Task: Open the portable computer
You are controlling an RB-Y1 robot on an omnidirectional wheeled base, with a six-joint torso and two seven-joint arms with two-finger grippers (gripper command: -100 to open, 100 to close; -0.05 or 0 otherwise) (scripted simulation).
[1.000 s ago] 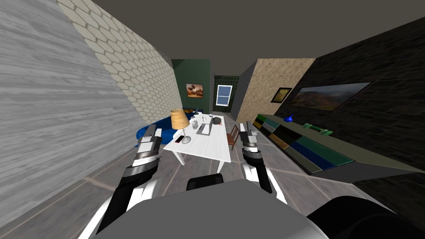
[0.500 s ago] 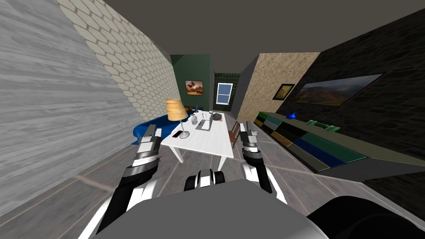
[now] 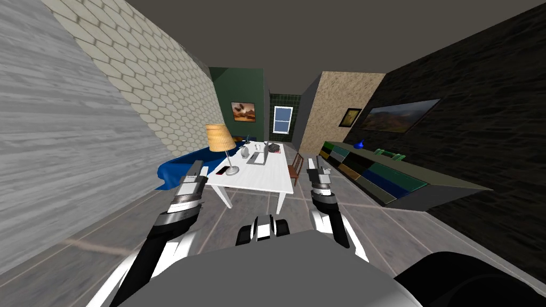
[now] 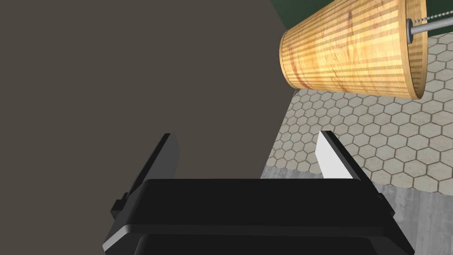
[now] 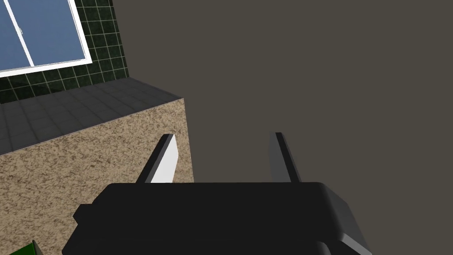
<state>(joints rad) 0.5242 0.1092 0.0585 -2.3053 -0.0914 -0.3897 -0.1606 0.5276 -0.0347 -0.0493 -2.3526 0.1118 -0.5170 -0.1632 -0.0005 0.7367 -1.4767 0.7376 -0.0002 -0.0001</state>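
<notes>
White table (image 3: pixel 261 178) ahead w/ lamp (image 3: pixel 219 137), laptop (image 3: pixel 257 158) — grey tile floor (image 3: pixel 373 224).

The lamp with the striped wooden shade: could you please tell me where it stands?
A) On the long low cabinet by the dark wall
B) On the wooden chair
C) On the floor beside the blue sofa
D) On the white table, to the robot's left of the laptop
D: in the head view the lamp has its base on the white table, and the laptop lies farther along to its right.
</notes>
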